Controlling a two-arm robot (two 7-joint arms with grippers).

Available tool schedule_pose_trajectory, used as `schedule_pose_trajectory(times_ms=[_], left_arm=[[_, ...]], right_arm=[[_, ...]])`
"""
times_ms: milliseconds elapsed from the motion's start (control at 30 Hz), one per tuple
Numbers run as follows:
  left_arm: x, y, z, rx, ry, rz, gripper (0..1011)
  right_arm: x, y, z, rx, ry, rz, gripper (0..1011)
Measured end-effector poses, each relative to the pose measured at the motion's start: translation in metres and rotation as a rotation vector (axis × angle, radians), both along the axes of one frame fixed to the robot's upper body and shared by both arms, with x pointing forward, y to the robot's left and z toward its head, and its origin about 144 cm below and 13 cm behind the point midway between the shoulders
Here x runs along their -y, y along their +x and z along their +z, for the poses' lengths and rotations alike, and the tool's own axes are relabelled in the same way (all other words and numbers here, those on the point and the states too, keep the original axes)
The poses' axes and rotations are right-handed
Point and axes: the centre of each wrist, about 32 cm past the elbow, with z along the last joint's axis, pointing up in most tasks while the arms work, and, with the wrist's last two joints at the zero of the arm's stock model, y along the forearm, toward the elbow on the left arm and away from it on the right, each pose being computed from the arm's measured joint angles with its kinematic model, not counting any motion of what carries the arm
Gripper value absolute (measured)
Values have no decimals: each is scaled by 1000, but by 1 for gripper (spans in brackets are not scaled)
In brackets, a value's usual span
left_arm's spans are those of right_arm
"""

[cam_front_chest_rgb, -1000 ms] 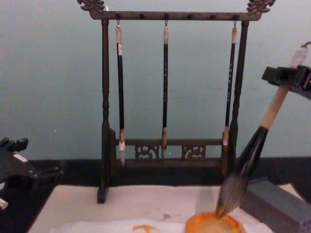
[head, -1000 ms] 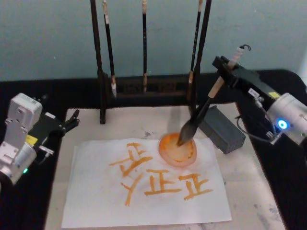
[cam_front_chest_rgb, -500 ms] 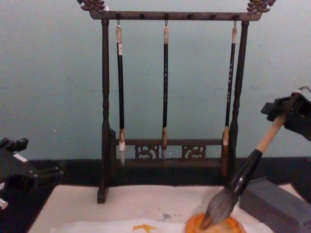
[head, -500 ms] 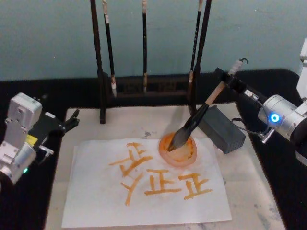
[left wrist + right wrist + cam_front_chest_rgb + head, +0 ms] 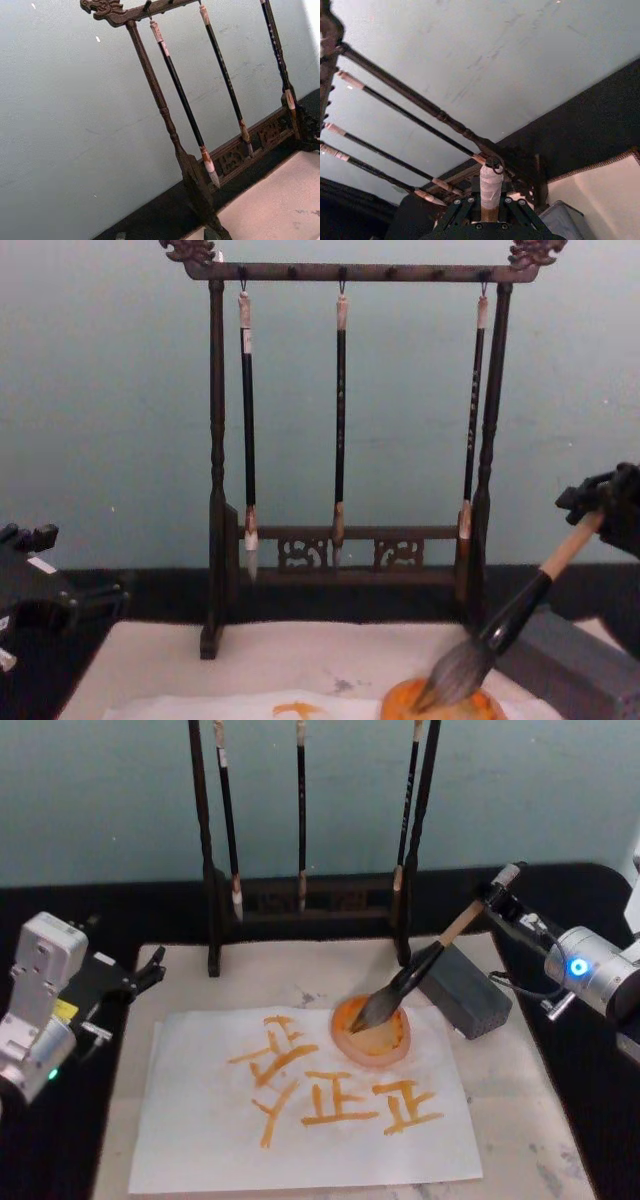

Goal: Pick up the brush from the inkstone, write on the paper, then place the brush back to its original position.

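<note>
The brush (image 5: 424,964) had a pale tan handle, a black lower shaft and a bushy grey head. It lay tilted, bristles in the orange dish (image 5: 345,1040) at the paper's (image 5: 300,1150) far edge. The right gripper (image 5: 493,900) was clamped on its upper handle. Orange characters read 正. The left gripper (image 5: 150,970) was parked at left.

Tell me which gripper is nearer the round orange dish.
Right. The right gripper holds the thick tan-handled brush, behind and right of the dish; the left gripper sits left of the cream mat.
</note>
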Motion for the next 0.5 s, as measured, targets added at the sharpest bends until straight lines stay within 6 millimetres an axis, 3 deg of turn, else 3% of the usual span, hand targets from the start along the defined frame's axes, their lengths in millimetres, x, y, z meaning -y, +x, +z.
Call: schedule_pose_trajectory(times_ms=[500], left_arm=[[0, 0, 0, 0, 0, 0, 1010]], right_arm=[[0, 8, -10, -64, 42, -19, 169]])
